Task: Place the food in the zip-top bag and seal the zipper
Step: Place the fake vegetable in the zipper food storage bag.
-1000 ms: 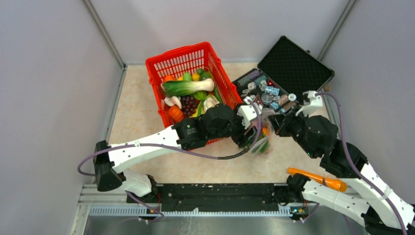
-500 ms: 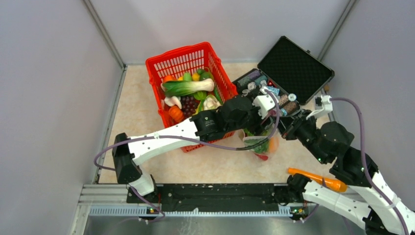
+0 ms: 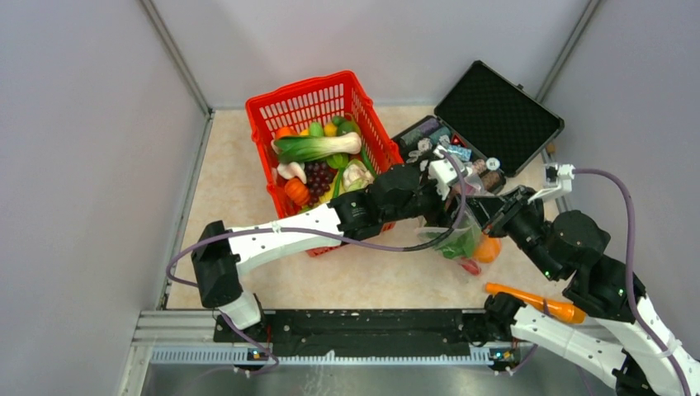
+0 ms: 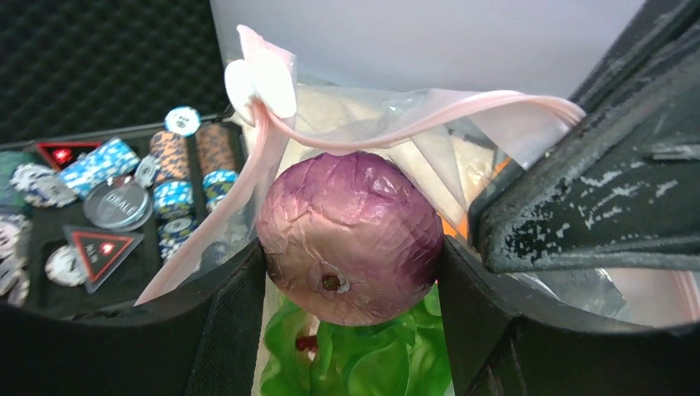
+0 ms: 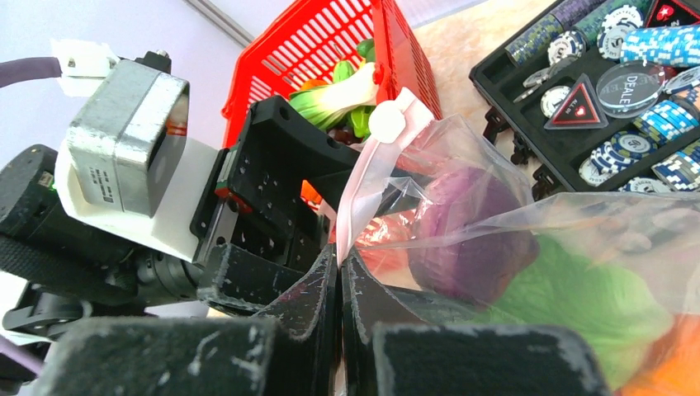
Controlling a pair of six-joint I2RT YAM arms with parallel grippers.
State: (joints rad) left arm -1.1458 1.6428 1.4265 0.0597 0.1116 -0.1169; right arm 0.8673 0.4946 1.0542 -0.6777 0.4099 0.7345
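Robot lab test cell, not a home. Plain grey partition walls [image 3: 82, 165] box in the beige desk [image 3: 223, 198]. A slotted aluminium rail [image 3: 330, 355] runs along the bottom edge, with the cabled left arm [image 3: 272, 235] and right arm [image 3: 594, 280] mounted there. Props only: red basket [image 3: 285, 103] of toy veg [image 3: 318, 147], foam-lined black case [image 3: 495, 111] upper right.

Beige table [image 3: 231, 198] — red basket [image 3: 301, 89], black case [image 3: 498, 115]
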